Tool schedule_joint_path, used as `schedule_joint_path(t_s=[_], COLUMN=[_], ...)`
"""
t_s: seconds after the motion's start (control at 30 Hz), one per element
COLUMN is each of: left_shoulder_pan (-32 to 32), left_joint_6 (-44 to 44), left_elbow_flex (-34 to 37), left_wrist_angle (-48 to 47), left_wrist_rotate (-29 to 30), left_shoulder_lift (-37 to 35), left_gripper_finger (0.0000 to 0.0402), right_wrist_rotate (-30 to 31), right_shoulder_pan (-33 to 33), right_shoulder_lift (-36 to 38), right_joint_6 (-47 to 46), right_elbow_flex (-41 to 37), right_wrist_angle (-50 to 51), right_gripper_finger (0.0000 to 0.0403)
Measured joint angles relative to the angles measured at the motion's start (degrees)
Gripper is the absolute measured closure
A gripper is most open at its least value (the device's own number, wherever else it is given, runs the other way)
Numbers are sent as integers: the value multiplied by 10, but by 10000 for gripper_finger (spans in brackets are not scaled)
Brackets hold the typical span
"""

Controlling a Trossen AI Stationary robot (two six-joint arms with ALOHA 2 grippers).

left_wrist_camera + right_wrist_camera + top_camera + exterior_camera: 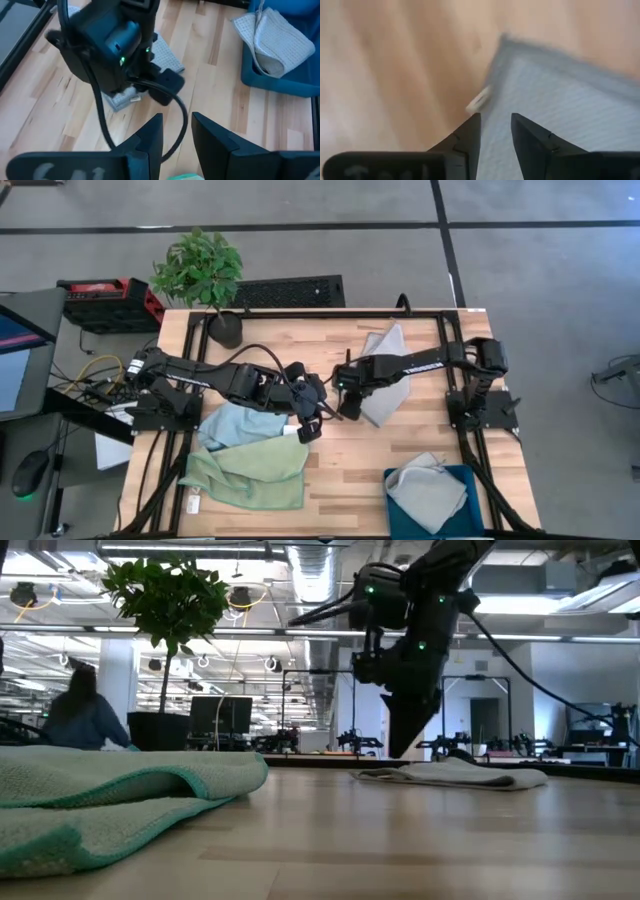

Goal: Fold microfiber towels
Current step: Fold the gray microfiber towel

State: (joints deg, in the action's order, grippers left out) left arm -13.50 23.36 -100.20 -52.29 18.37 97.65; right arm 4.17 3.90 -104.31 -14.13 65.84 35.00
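From my station, only one marking is readable. In the high view, the right arm [400, 366] carries white lettering along its forearm link; I read it as the maker's name, "TROSSEN", though the letters are small. In both wrist views, pale embossed characters show on the gripper body at the frame edge, but I cannot make them out. A small tag on the grey towel [479, 101] shows no legible print.

The right gripper [495, 131] hangs with its dark fingers slightly parted above the corner of a light grey microfiber towel [560, 95] lying on the pale wooden tabletop [395, 65]; a small white tag [478, 101] sticks out at the towel's edge.
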Motion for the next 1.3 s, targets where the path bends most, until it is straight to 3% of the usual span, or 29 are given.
schedule_joint_path(t_s=[0.23, 0.43, 1.03, 1.17, 1.3], left_shoulder_pan=[0, 0, 0, 0, 0], left_joint_6=[12, 14, 15, 14, 14], left_elbow_flex=[0, 0, 0, 0, 0], left_wrist_angle=[0, -4, -13, -15, -15], left_wrist_rotate=[0, 0, 0, 0, 0], left_shoulder_lift=[0, 0, 0, 0, 0], left_gripper_finger=[306, 306, 306, 306, 306], right_wrist_rotate=[10, -59, -55, -35, 22], right_shoulder_pan=[28, 41, 41, 31, 17], right_shoulder_lift=[-15, -27, -56, -58, -56], right_joint_6=[-9, -8, 11, 11, 12], right_elbow_flex=[0, -1, 1, 1, 0], right_wrist_angle=[-46, -57, -74, -75, -79], right_gripper_finger=[272, 272, 272, 272, 279])
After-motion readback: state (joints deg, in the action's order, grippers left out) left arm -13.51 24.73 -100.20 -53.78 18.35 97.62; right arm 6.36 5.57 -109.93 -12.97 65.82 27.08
